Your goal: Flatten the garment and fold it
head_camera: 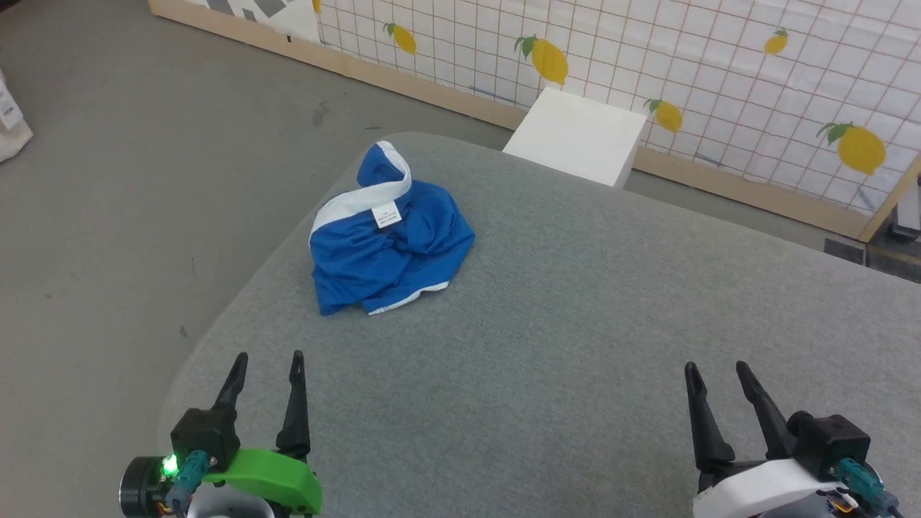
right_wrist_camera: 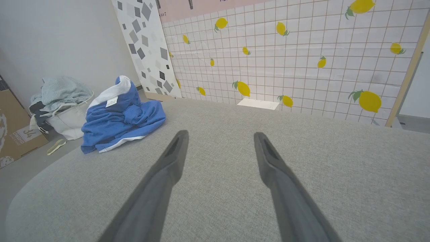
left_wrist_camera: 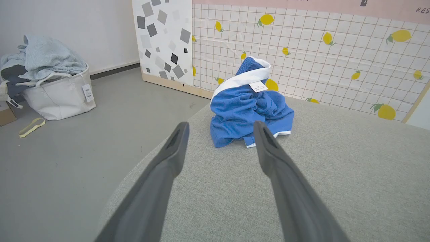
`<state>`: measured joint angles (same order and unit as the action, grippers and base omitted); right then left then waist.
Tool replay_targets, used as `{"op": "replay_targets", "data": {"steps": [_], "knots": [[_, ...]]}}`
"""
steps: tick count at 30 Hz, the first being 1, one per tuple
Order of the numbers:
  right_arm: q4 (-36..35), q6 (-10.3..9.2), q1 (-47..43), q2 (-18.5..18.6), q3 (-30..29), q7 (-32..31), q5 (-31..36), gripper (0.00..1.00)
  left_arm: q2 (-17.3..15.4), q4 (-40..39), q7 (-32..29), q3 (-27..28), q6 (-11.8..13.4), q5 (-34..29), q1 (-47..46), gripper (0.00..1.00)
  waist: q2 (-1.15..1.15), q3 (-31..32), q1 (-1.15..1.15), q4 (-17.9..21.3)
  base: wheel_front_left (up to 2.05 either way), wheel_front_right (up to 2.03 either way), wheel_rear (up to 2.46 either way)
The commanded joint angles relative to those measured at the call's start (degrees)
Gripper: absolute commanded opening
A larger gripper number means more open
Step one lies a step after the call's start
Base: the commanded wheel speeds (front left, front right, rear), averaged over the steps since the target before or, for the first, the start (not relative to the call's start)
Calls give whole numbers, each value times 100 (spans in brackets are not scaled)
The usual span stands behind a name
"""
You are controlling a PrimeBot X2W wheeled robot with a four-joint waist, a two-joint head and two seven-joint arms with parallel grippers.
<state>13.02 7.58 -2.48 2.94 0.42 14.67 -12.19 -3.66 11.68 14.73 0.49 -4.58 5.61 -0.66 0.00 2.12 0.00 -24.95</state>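
Observation:
The garment (head_camera: pixel 388 241), bright blue shorts with white trim and a small white label, lies crumpled in a heap near the far left edge of the grey padded table (head_camera: pixel 575 345). One trimmed part stands up at the back of the heap. My left gripper (head_camera: pixel 268 360) hovers open at the table's near left, well short of the garment (left_wrist_camera: pixel 248 107). At the near right my right gripper (head_camera: pixel 716 368) is also open, with nothing between its fingers. The garment (right_wrist_camera: pixel 121 114) lies far to its left.
A white box (head_camera: pixel 575 133) stands on the floor beyond the table's far edge, against a lemon-print panel (head_camera: pixel 719 57). On the floor to the left sits a white laundry basket (left_wrist_camera: pixel 57 94) heaped with clothes, beside a cardboard box (right_wrist_camera: pixel 13 131).

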Motion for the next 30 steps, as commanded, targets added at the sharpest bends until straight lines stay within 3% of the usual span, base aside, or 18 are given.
{"op": "replay_targets", "data": {"steps": [1, 8, 16, 22, 30], "knots": [[7, -9, 3, -6, 11, 33, -29, 100, -28, 43, 27, 12, -48, 53, -47, 100, 0, -22, 0, 24, 0, 0, 0], [-72, -9, 132, -6, 46, 33, 93, 100, -139, 527, 24, -17, -156, 255, -856, 100, 0, -262, 0, 133, 0, 0, 0], [-243, -9, 434, -6, 58, -58, 395, 100, -442, 1702, -354, 4, -258, 804, -2519, 100, 0, -946, 0, 496, 0, 0, 0], [-506, -9, 657, -6, 13, -206, 594, 100, -777, 2699, -1150, -34, -284, 1282, -3734, 100, 0, -1563, 0, 890, 0, 0, 0], [-791, -9, 758, -6, -100, -281, 694, 100, -1122, 3830, -2701, -159, -289, 1631, -4752, 100, 0, -2167, 0, 1270, 0, 0, 0]]}}
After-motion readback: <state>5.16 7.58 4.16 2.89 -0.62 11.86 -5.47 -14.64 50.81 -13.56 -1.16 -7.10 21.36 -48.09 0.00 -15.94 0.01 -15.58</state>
